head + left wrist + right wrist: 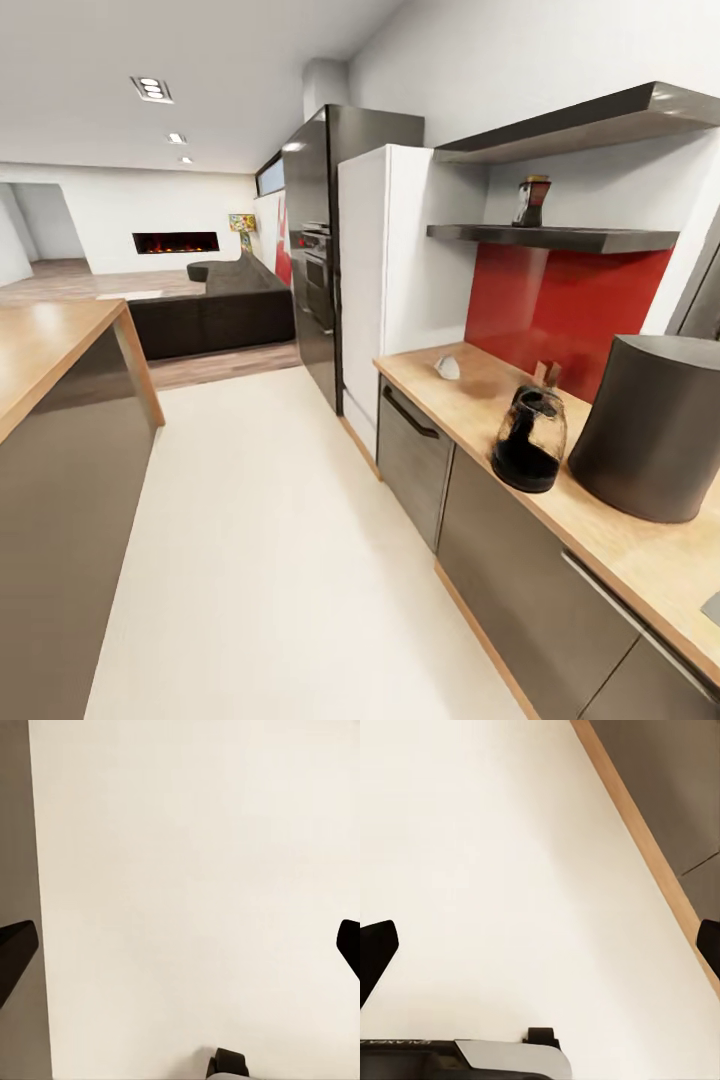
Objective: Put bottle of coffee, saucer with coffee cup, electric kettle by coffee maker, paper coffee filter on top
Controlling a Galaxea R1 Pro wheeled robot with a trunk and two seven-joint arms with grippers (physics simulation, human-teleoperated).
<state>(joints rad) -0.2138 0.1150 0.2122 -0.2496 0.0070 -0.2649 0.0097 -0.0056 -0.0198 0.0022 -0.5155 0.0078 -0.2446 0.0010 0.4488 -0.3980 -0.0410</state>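
The robot stands in the kitchen aisle, facing along the desk (470, 400) that runs by the red backsplash. On it the coffee maker (655, 425) sits against the back edge, with the electric kettle (530, 440) just beside it at the front edge. A small pale thing (447, 368), too small to identify, lies further along toward the far end. The bottle of coffee (531, 202) is upright on the lower shelf (555, 237), above the desk's far part.

Both arms hang over the pale floor (187, 870). The left tool (180, 945) has its dark fingertips (15, 949) spread wide with nothing between them, and the right tool (540, 949) is likewise spread and empty, near the wooden plinth (641, 832) under the cabinets.

The step in hand looks like fetching the bottle. To do it well, the base should probably roll forward until it is square to the shelf, and the trunk should rise so the arm can reach in level under the upper shelf. Taking the bottle at mid-body from the front would avoid tipping it.
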